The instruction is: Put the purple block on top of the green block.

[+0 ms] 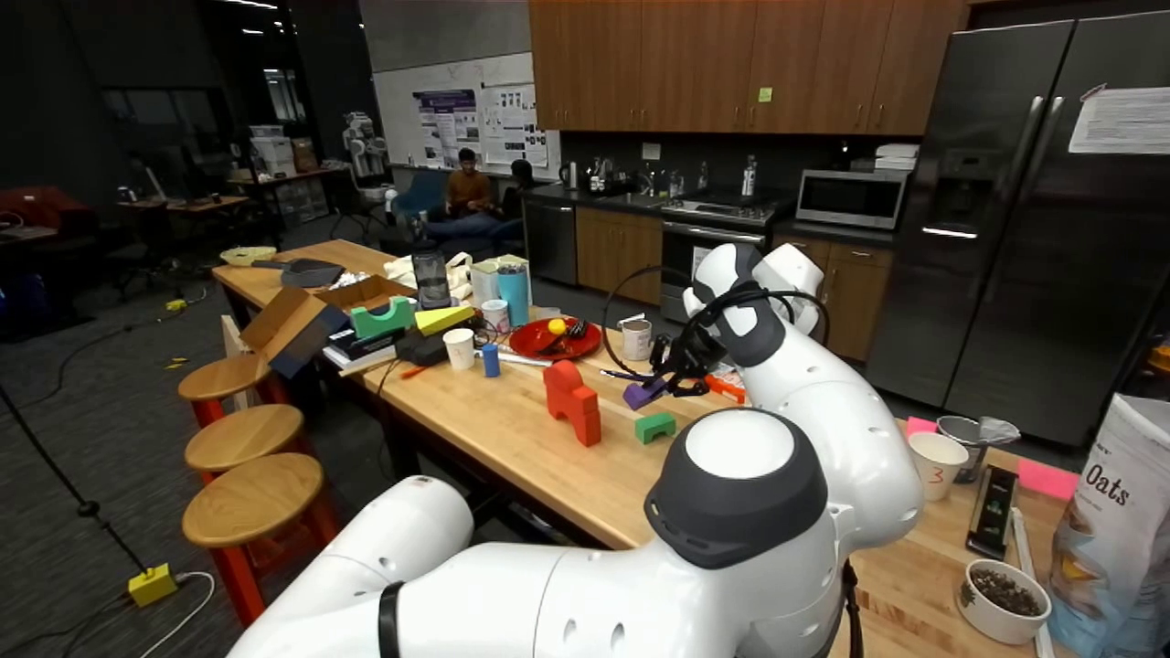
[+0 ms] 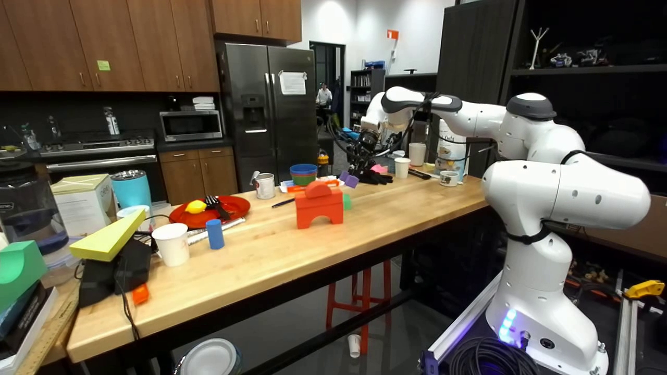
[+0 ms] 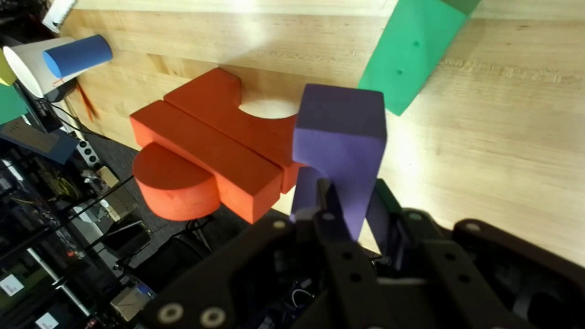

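The purple block (image 3: 340, 137), which has a curved cut-out, is pinched between the fingers of my gripper (image 3: 355, 196). It shows tilted in both exterior views, as the purple block (image 1: 644, 393) beyond the green one and the purple block (image 2: 348, 179) beside my dark gripper (image 2: 360, 164). On the wooden table lies the green block (image 1: 654, 427), a small arch piece. In the wrist view the green block (image 3: 416, 50) is at the upper right, partly cut off by the frame. The orange-red stack partly covers the green block (image 2: 347, 202) in an exterior view.
An orange-red block stack (image 1: 573, 402) with a rounded top stands close to the green block. A black glove (image 2: 376, 178) lies below my gripper. Farther along are a red plate (image 1: 556, 340), a blue cylinder (image 1: 491, 360) and a white cup (image 1: 459, 349).
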Controlling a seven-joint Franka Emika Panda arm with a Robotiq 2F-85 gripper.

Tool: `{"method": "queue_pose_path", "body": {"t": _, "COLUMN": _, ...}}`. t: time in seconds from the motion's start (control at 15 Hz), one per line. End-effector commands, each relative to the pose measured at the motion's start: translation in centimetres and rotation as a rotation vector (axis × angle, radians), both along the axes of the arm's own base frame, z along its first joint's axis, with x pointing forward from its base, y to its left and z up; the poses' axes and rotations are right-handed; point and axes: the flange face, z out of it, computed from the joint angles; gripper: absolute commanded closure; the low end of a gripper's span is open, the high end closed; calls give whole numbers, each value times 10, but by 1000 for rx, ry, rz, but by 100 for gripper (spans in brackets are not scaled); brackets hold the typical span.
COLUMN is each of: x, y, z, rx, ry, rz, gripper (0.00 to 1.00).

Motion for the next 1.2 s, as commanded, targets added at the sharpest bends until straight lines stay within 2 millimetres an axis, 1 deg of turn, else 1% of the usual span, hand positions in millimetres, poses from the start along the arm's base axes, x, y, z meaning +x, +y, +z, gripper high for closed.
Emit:
{"method": "queue_pose_path", "body": {"t": 0.0, "x": 6, "y": -6, "z": 4, "rx": 7, "ry": 61, "rz": -48, "gripper": 95}}
{"method": "queue_pose_path", "body": {"t": 0.33, "x": 20, "y": -9, "z": -5, "rx": 5, "ry": 89, "rz": -48, "gripper": 95}}
{"method": "queue_pose_path", "body": {"t": 0.47, "x": 32, "y": -15, "z": 0, "rx": -17, "ry": 41, "rz": -50, "gripper": 95}}
{"method": "queue_pose_path", "body": {"t": 0.53, "x": 21, "y": -11, "z": -10, "rx": 19, "ry": 65, "rz": -59, "gripper": 78}}
{"method": "queue_pose_path", "body": {"t": 0.73, "x": 31, "y": -12, "z": -6, "rx": 15, "ry": 52, "rz": -67, "gripper": 78}}
{"method": "queue_pose_path", "body": {"t": 0.8, "x": 32, "y": -12, "z": -6, "rx": 15, "ry": 52, "rz": -68, "gripper": 95}}
{"method": "queue_pose_path", "body": {"t": 0.87, "x": 36, "y": -13, "z": -4, "rx": 5, "ry": 64, "rz": -78, "gripper": 95}}
{"method": "queue_pose_path", "body": {"t": 1.13, "x": 43, "y": -19, "z": -12, "rx": -21, "ry": 105, "rz": -158, "gripper": 95}}
